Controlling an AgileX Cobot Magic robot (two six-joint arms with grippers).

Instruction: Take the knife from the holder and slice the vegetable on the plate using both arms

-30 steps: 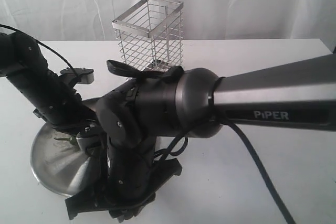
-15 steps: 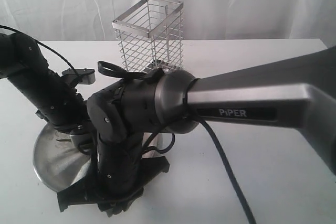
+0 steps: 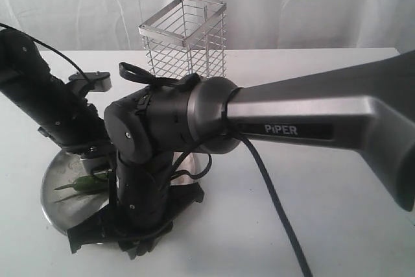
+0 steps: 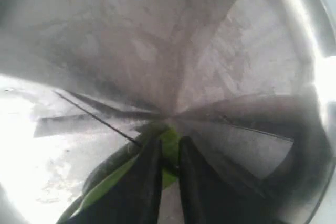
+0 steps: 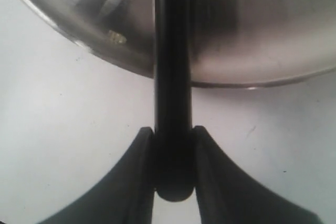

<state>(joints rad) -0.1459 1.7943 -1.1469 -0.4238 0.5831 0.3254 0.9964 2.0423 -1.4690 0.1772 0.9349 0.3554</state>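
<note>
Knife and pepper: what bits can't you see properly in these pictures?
- Knife tip: right wrist view, cut off by the top edge; exterior view, behind the right arm.
- Vegetable: left wrist view, blurred; unclear whether the left pincer grips it.
- Plate: exterior view, largely behind the right arm.

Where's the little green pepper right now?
In the exterior view the pepper lies on the steel plate at the lower left, right at the tips of the left gripper.
</note>
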